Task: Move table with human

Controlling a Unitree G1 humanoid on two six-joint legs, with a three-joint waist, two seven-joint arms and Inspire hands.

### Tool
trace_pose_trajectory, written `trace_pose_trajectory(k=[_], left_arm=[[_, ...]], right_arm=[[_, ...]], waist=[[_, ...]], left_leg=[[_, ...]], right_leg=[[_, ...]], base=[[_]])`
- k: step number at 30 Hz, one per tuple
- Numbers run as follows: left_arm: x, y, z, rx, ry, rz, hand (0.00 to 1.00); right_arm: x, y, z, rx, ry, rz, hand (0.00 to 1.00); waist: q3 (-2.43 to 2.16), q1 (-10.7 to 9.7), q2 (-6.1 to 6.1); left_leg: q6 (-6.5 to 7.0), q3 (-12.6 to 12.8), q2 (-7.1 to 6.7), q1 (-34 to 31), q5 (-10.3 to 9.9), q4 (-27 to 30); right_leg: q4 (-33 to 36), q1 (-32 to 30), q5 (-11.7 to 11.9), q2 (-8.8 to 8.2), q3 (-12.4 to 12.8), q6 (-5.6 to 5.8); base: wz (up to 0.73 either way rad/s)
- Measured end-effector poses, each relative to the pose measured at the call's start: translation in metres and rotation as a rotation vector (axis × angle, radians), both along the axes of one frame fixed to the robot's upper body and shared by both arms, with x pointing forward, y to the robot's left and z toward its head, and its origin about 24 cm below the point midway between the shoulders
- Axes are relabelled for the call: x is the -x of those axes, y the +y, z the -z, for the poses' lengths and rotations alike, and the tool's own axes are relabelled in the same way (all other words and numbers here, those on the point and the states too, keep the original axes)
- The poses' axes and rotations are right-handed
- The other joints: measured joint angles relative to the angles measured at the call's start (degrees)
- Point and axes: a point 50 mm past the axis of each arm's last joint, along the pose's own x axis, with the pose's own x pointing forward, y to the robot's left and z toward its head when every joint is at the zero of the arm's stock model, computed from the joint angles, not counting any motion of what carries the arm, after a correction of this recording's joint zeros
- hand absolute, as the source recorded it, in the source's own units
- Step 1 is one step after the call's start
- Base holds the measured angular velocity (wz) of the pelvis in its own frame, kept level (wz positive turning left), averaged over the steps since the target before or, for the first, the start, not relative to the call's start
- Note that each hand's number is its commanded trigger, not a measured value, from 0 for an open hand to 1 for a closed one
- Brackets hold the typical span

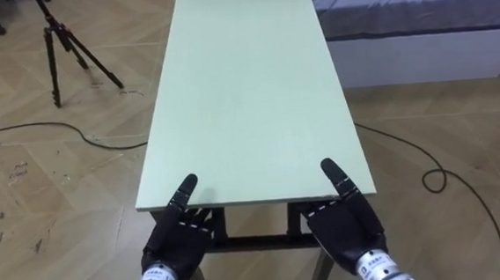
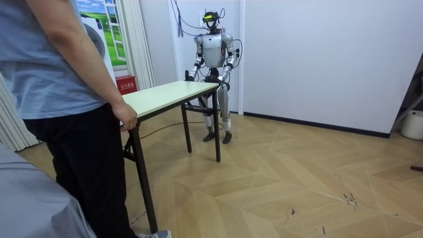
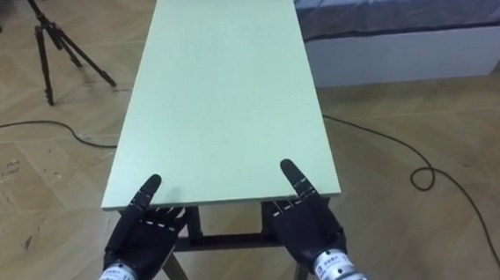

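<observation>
A long table with a pale green top and black legs stretches away from me. Both my hands are open at its near short edge. The left hand has its thumb raised above the top near the left corner and its fingers under the board. The right hand is open the same way near the right corner. In the room view the table has its legs on the floor, and I stand at its far end by the white wall. A person stands at the other end with a hand on that edge.
A black tripod stands on the wood floor to my left. On my right, a bed with a grey mattress lies close beside the table. Dark cables lie on the floor on both sides. A red box sits by the curtain.
</observation>
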Motion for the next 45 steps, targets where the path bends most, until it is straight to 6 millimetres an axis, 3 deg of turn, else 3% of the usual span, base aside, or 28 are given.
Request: trace_pose_trajectory(k=[10,11,12,14,15,20,24,45], left_arm=[[-0.009,-0.002,-0.006,0.030,0.021,-0.030,0.00],[-0.009,-0.002,-0.006,0.030,0.020,-0.030,0.03],[-0.010,-0.002,-0.007,0.029,0.019,-0.030,0.55],[-0.010,-0.002,-0.008,0.029,0.016,-0.029,0.94],[-0.011,-0.002,-0.010,0.028,0.015,-0.028,1.00],[-0.013,-0.005,-0.011,0.037,0.008,-0.033,1.00],[-0.013,-0.010,-0.012,0.052,0.004,-0.030,1.00],[-0.010,-0.014,-0.009,-0.013,0.026,-0.025,1.00]], right_arm=[[-0.003,0.005,-0.003,0.000,0.025,0.020,0.00],[-0.003,0.005,-0.003,-0.001,0.024,0.022,0.14],[-0.004,0.006,-0.003,-0.005,0.024,0.028,1.00],[-0.004,0.006,-0.003,-0.004,0.023,0.033,1.00],[-0.004,0.006,-0.003,-0.004,0.023,0.035,1.00],[-0.003,0.005,0.000,0.015,0.064,0.046,1.00],[-0.001,0.003,0.005,0.044,0.145,0.066,1.00],[0.001,0.009,0.007,0.065,0.145,0.075,1.00]], waist=[[-0.14,-0.2,0.27],[-0.15,-0.2,0.28],[-0.15,-0.1,0.30],[-0.14,-0.1,0.30],[-0.15,0.0,0.30],[-0.14,0.3,0.30],[-0.12,1.6,0.32],[0.21,1.6,-0.22]], left_leg=[[0.00,0.0,-0.05,-0.8,0.0,0.9],[0.00,-0.1,-0.04,-0.8,0.0,0.9],[0.00,-0.1,-0.02,-0.8,0.0,1.0],[0.00,-0.1,-0.01,-0.8,0.0,1.0],[0.00,-0.1,0.00,-0.8,0.0,1.0],[0.00,-0.2,-0.02,-0.9,0.0,1.1],[0.00,-0.3,0.06,-1.2,0.0,1.0],[0.00,-1.1,0.02,-0.8,0.0,0.4]], right_leg=[[0.2,-0.4,0.0,-0.03,0.0,-0.03],[0.2,-0.3,0.0,-0.04,-0.1,-0.03],[0.2,-0.3,0.0,-0.04,-0.1,-0.06],[0.2,-0.4,0.0,-0.05,-0.1,-0.08],[0.3,-0.4,0.0,-0.06,-0.2,-0.08],[0.8,-1.0,0.0,-0.08,-0.2,-0.08],[0.8,-1.3,0.0,-0.09,-0.6,-0.07],[0.7,-1.0,0.0,-0.07,0.6,-0.06]], base=[[0.00],[0.00],[0.00],[0.00],[0.00],[0.01],[0.02],[-0.01]])
